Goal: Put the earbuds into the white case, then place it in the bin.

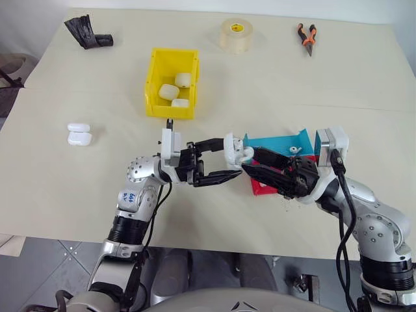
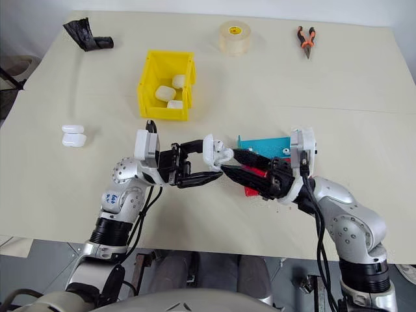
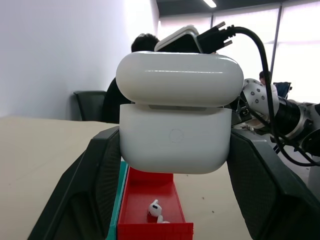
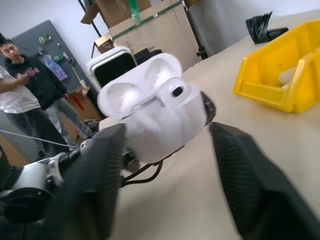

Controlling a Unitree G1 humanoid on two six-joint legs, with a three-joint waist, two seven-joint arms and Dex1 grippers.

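My left gripper [image 1: 229,158] is shut on the white case [image 1: 235,148], holding it above the table with its lid flipped open [image 3: 175,135]. In the right wrist view one earbud [image 4: 173,91] sits in a slot of the open case. My right gripper [image 1: 248,160] points at the case from the right, open, its fingers [image 4: 95,170] apart on either side of it. More earbuds [image 3: 155,209] lie in the red tray [image 3: 150,190] below the case. The yellow bin [image 1: 156,78] stands farther back on the table with three white cases inside.
A blue tray [image 1: 279,142] lies against the red tray [image 1: 260,187] under my right arm. One white case rests at the table's left. A tape roll [image 1: 236,35], pliers [image 1: 307,38] and a black object [image 1: 88,34] lie at the far edge. A person [image 4: 25,95] stands beyond the table.
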